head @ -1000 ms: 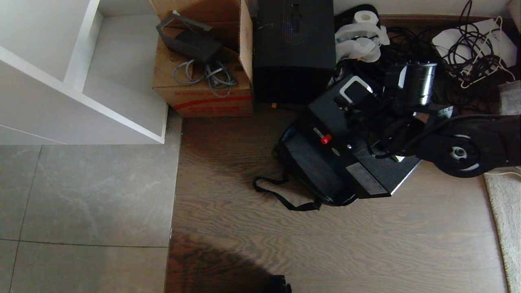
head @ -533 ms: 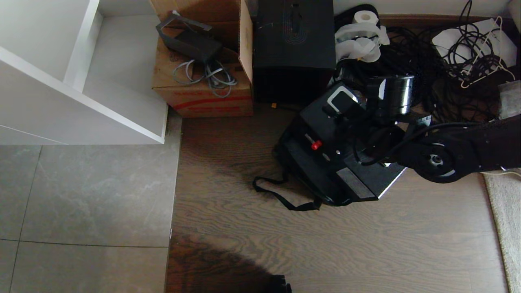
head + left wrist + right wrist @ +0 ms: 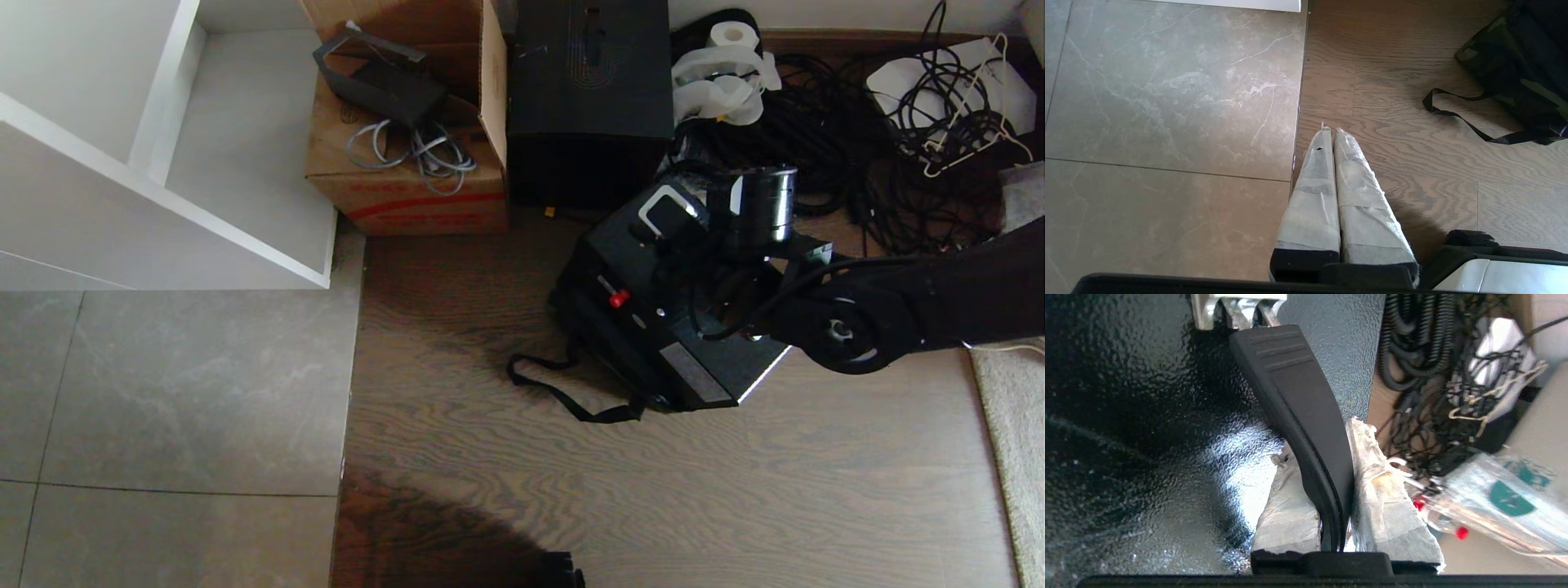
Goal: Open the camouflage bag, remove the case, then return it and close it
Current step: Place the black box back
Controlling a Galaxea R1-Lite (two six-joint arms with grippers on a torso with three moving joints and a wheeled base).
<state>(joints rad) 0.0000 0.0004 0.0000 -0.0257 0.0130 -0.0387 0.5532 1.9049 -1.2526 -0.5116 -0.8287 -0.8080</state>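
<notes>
Right gripper (image 3: 1331,477) pinches the case (image 3: 694,327) by its bar handle (image 3: 1298,412), carrying it over the open camouflage bag (image 3: 1515,77) for reinsertion.

The case (image 3: 653,310) lies tilted over the camouflage bag (image 3: 608,359) on the floor (image 3: 735,490). Behind the case stands a tall box (image 3: 588,90); a cardboard carton (image 3: 392,171) sits left of that box, and tangled cables (image 3: 857,155) lie right of the case.

A cluttered home storage corner is suggested by a cardboard carton (image 3: 406,175), tangled cables (image 3: 849,155) and white shelving (image 3: 147,147)
</notes>
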